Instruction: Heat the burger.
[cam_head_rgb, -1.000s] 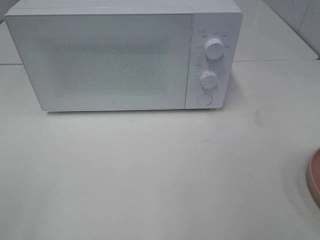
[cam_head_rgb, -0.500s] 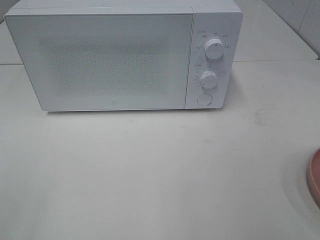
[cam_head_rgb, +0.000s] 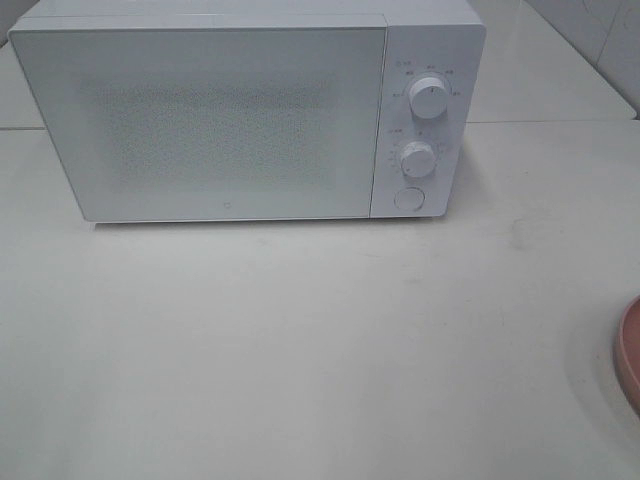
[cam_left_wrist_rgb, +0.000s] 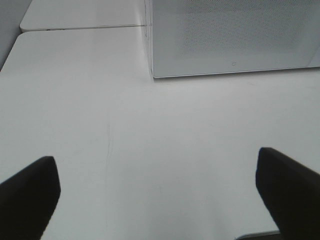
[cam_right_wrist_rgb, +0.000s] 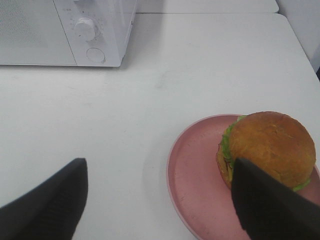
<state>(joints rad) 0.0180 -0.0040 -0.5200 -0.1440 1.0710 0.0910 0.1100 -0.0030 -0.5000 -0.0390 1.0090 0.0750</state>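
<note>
Burger is out of the exterior high view, where a white microwave (cam_head_rgb: 250, 115) with closed door carries tiny unreadable marks around two dials and a pink plate (cam_head_rgb: 630, 355) edge shows. Left wrist view: left gripper (cam_left_wrist_rgb: 160, 192) jaws spread over bare table (cam_left_wrist_rgb: 125, 125), a small unreadable logo on the microwave door. Right wrist view: burger (cam_right_wrist_rgb: 267, 150) sits on the plate just beside one finger of the spread right gripper (cam_right_wrist_rgb: 160, 195), not between the jaws.

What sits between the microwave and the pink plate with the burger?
Nothing: in the right wrist view only bare white table lies between the microwave and the pink plate holding the burger. The exterior high view agrees.
</note>
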